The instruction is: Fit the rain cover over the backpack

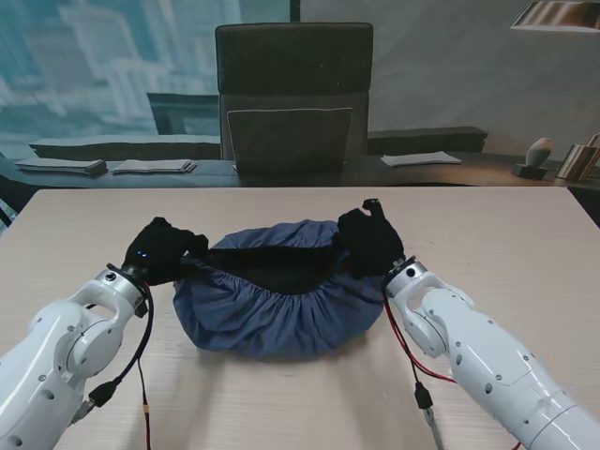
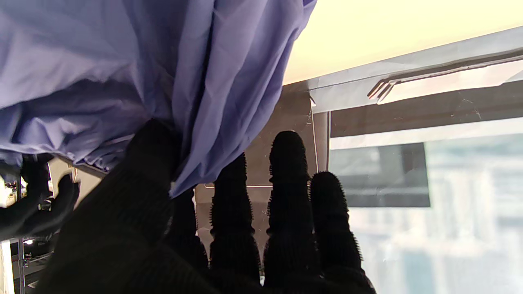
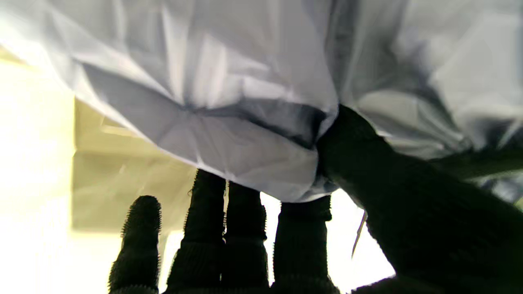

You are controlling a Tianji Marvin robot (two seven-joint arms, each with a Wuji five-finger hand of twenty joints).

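The left hand (image 1: 161,249) pinches the blue rain cover (image 1: 272,314) between thumb and index finger, the other fingers (image 2: 288,171) straight and apart. The right hand (image 1: 371,238) grips the opposite edge the same way. The cover hangs stretched between both hands, its gathered rim held up above the table (image 1: 506,244). Only the stand view shows dark material, perhaps the backpack (image 1: 281,267), inside the opening; the wrist views show the pinches.

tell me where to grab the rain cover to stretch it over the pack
Grip the rain cover at its gathered elastic hem, one end from each side, as the left hand and right hand do: the hem bunches into pinchable folds there.
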